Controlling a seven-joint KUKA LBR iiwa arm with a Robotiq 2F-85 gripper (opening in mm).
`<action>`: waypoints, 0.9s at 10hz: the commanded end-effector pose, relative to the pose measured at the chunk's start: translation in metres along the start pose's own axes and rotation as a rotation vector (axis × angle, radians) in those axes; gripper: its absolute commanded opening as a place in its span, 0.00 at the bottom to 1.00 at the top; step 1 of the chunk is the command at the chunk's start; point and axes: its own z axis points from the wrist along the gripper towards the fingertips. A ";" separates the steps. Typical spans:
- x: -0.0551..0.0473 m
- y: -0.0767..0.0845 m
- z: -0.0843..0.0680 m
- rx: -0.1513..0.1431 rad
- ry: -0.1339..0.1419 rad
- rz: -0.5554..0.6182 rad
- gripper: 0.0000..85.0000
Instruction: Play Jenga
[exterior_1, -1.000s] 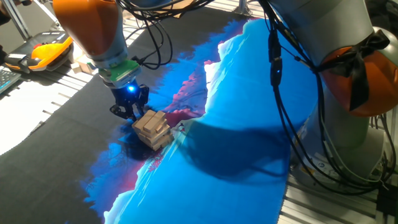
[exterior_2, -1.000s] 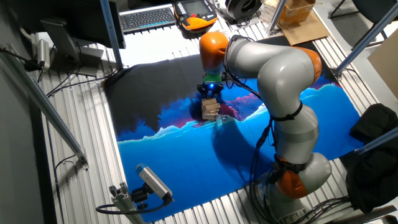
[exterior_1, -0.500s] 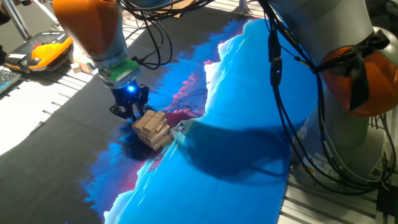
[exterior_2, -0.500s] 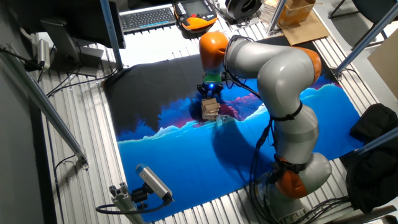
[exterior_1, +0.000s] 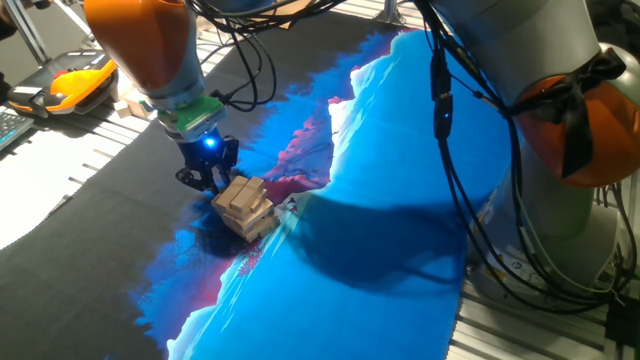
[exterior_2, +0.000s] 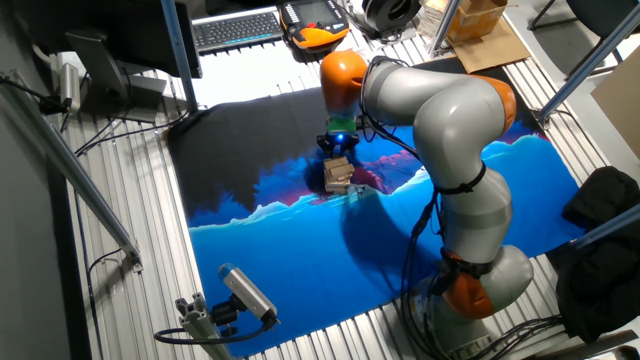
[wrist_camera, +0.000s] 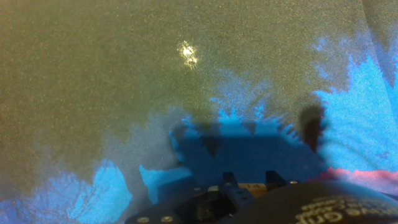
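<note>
Gripper (exterior_1: 208, 181) w/ blue light is sitting low against the Jenga (exterior_1: 245, 207) tower's far side on blue/black cloth (exterior_1: 400, 180); finger state unclear, some legible writing on the gripper.

Some legible text on the gripper: "14", "Grip".

Just one Jenga (exterior_1: 245, 207) tower on the printed mat (exterior_1: 380, 200), roughly four crosswise layers, blocks too small to count properly. One arm (exterior_2: 440, 120), one gripper (exterior_1: 205, 180) right beside the tower. Off the mat's far edge: one keyboard (exterior_2: 237, 27), two orange-and-black handheld units, or maybe the same one seen twice (exterior_1: 80, 80) (exterior_2: 318, 22). One cardboard box (exterior_2: 475, 18) at the far corner. One camera (exterior_2: 245, 292) near the front edge.
</note>
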 end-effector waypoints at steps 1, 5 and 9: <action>0.000 0.000 0.000 0.000 0.000 0.000 0.20; -0.001 0.000 0.000 0.000 -0.002 0.000 0.20; 0.001 0.000 -0.002 0.000 0.001 0.001 0.20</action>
